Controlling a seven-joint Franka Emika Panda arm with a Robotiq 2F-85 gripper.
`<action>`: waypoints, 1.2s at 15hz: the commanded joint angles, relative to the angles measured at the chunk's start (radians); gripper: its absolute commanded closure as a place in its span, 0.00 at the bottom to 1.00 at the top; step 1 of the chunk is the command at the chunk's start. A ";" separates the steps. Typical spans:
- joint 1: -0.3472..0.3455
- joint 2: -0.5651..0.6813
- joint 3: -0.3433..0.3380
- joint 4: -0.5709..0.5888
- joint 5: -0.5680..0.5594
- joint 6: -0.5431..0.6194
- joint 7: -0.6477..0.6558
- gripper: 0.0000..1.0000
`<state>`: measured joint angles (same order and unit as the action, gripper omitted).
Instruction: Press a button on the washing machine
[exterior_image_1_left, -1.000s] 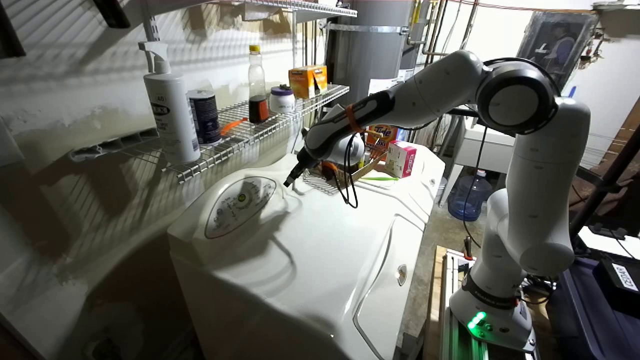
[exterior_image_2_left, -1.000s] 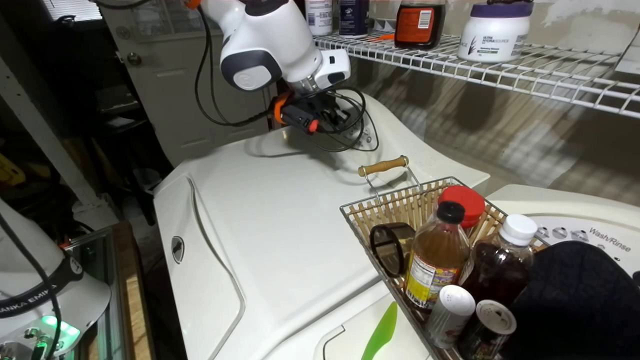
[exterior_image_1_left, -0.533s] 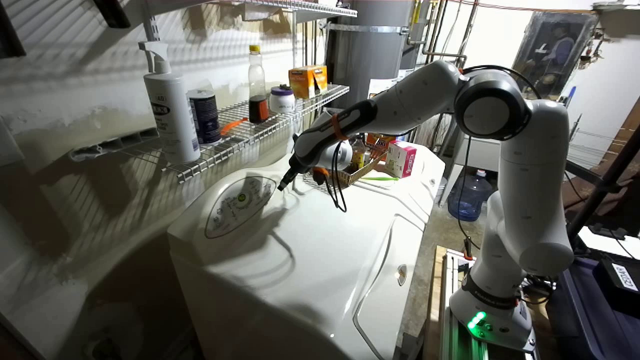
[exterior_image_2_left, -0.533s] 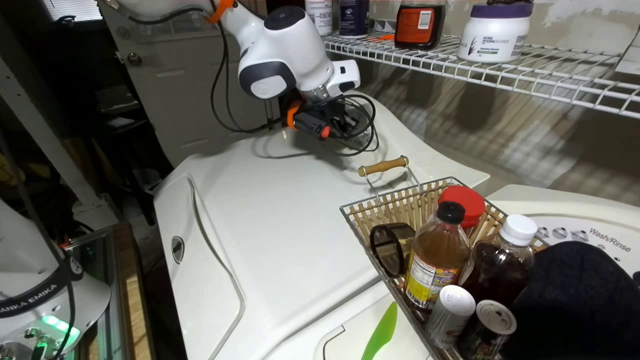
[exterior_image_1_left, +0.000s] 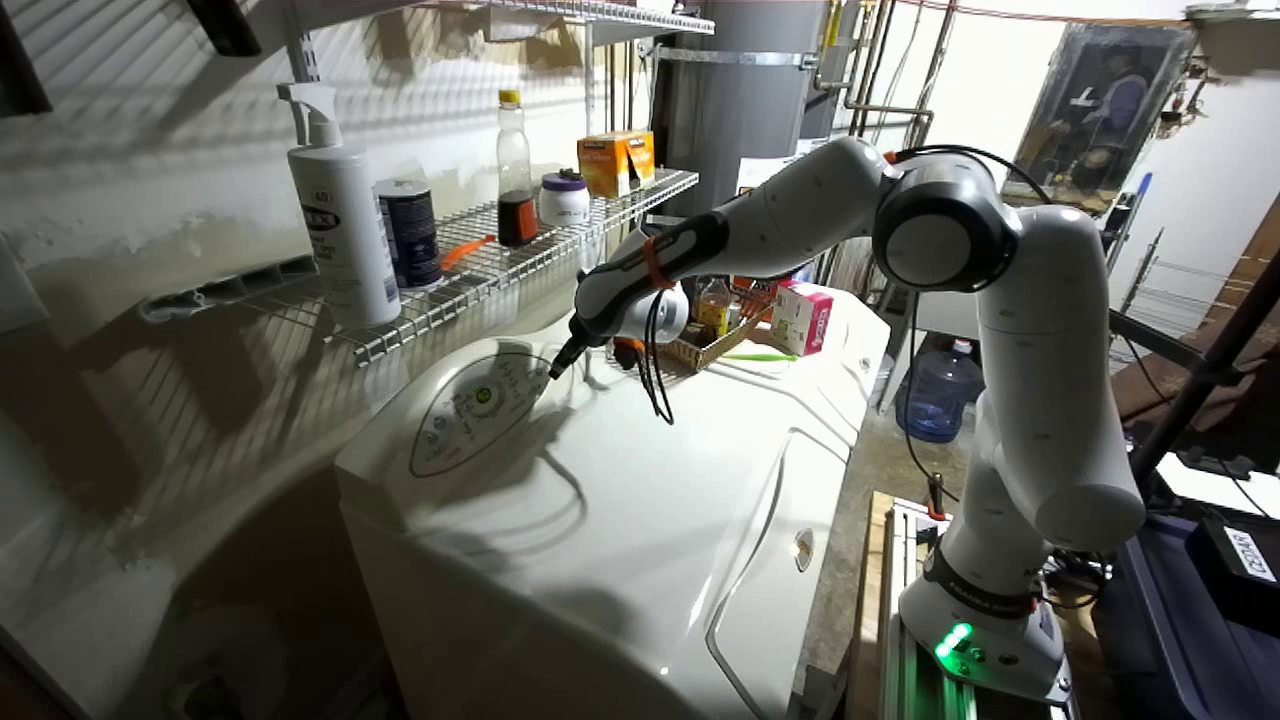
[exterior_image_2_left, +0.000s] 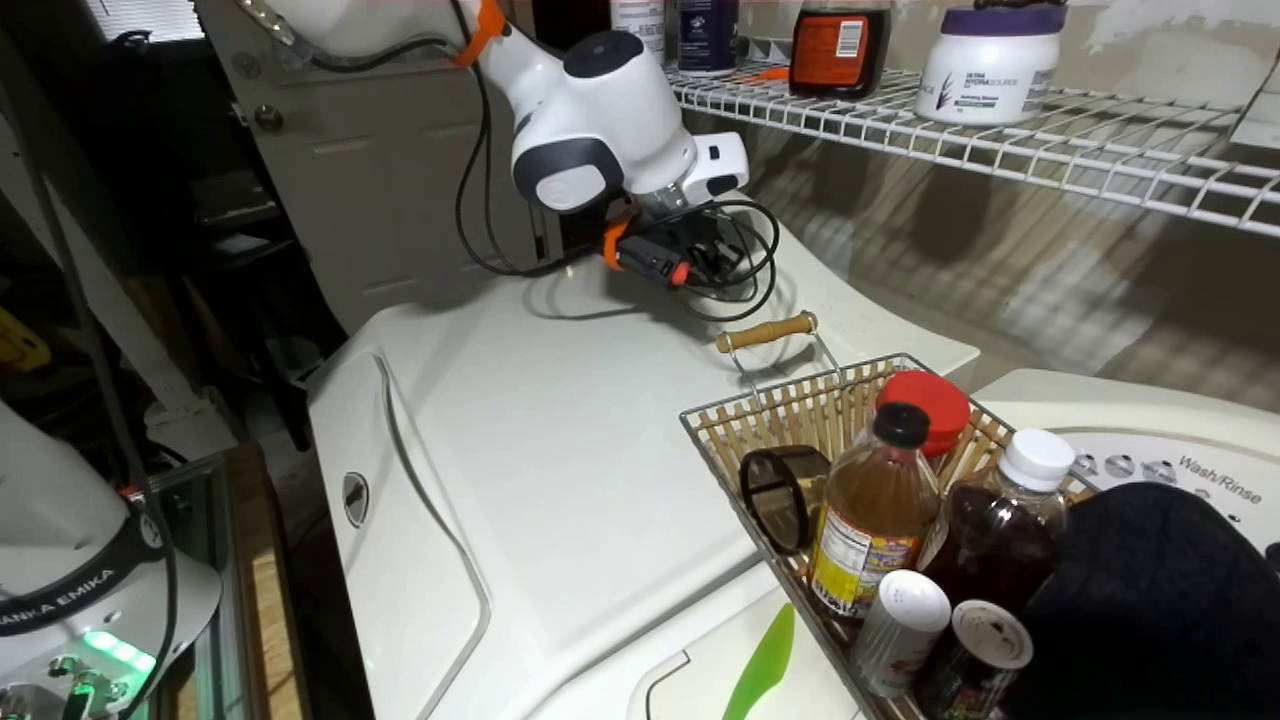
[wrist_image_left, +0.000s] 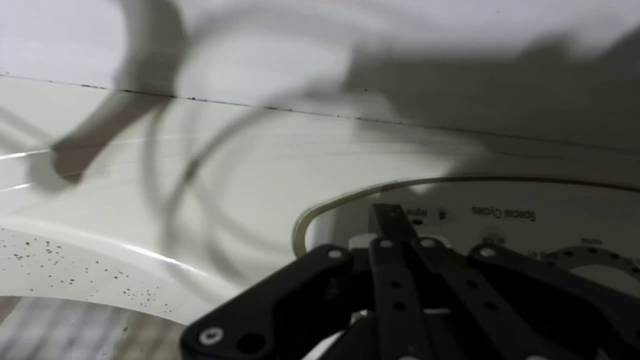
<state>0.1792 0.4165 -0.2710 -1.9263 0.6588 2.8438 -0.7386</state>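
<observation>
The white washing machine (exterior_image_1_left: 640, 500) fills the middle of an exterior view, and it also shows in an exterior view (exterior_image_2_left: 540, 410) and in the wrist view (wrist_image_left: 265, 170). Its oval control panel (exterior_image_1_left: 455, 440) has a grey outline, a round dial (exterior_image_1_left: 484, 395) and small buttons. My gripper (exterior_image_1_left: 557, 371) is shut and empty, pointing down at the panel's end nearest the basket. In the wrist view my fingertips (wrist_image_left: 390, 212) overlap the panel (wrist_image_left: 495, 195), beside a small red mark and the upside-down words "Special Cycles". I cannot tell whether they touch. The fingers hide part of the panel.
A wire shelf (exterior_image_1_left: 470, 272) with bottles, a jar and a box runs along the wall above the panel. A basket (exterior_image_2_left: 745, 425) of bottles stands beside the arm. A green utensil (exterior_image_2_left: 762, 660) and a pink-white box (exterior_image_1_left: 803, 318) lie nearby. Loose cables hang from the wrist.
My arm has moved toward the control panel and lower; the fingertips went from beside the panel to its edge. The gripper stays shut. The objects around have not moved.
</observation>
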 joint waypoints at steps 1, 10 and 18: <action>-0.006 0.057 -0.001 0.071 0.012 0.015 0.032 1.00; -0.004 0.100 0.002 0.108 0.015 0.063 0.076 1.00; 0.032 0.101 -0.034 0.104 -0.016 0.057 0.170 1.00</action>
<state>0.1789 0.4927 -0.2738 -1.8529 0.6581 2.8787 -0.6367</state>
